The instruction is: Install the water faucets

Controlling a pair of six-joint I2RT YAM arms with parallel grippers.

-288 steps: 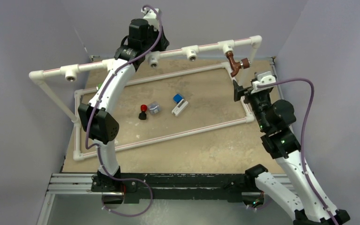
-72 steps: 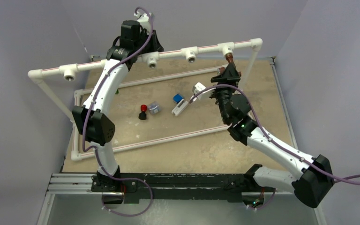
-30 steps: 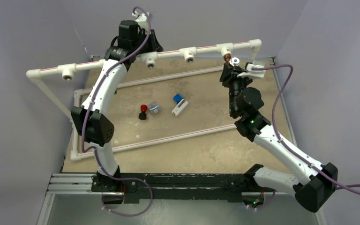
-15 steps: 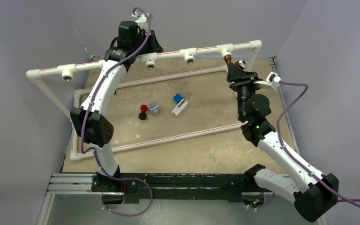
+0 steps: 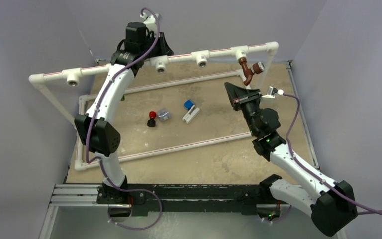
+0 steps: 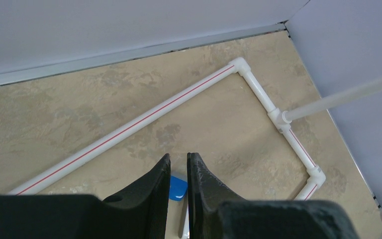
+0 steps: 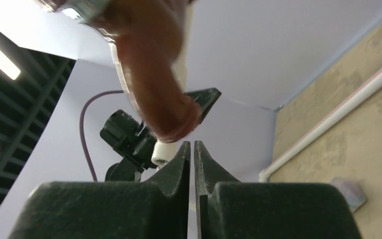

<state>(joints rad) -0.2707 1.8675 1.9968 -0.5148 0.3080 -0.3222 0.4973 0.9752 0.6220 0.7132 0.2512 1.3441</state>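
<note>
tan mottled bench [image 5: 214, 149] between grey walls, white pipe frame [image 5: 92, 70] standing on it. reddish-brown faucet [image 5: 248, 73] hanging spout-down from the rightmost tee fitting [image 5: 239, 51] of the top rail, held by neither arm. right jaws almost together and empty, just under that spout; left jaws likewise nearly closed on nothing, high behind the rail's middle, small blue block [image 5: 188, 104] well below on the bench.

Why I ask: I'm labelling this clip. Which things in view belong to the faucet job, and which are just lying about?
Job in hand:
- reddish-brown faucet, hanging from the rail's right-hand tee
- raised white pipe rail
- open tee sockets

Lying about on the table:
- red-and-black knob
- small grey piece
- blue-white block
</note>
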